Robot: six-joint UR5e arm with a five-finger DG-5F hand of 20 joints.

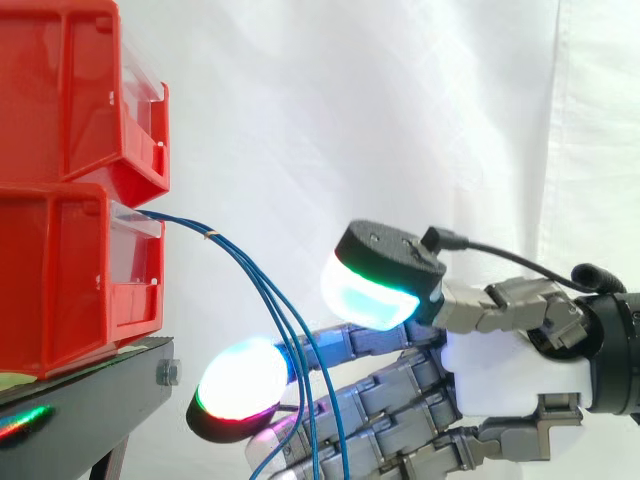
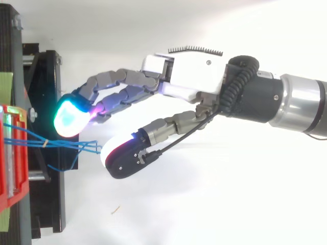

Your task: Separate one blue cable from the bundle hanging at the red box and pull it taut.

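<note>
Robot hand [image 1: 500, 370] reaches from the right with its fingers almost straight and the thumb held apart, so it is open and closes on nothing. The bundle of thin blue cables [image 1: 228, 248] comes out of the lower red plastic box [image 1: 60, 280] on the black stand [image 1: 90, 400] and hangs down. In the top view the bundle runs into the gap between the cyan fingertip pad [image 2: 69, 117] and the thumb pad [image 2: 117, 153]. Whether any pad touches a cable is hard to make out. The lower frame edge in the side view cuts off the cable ends.
</note>
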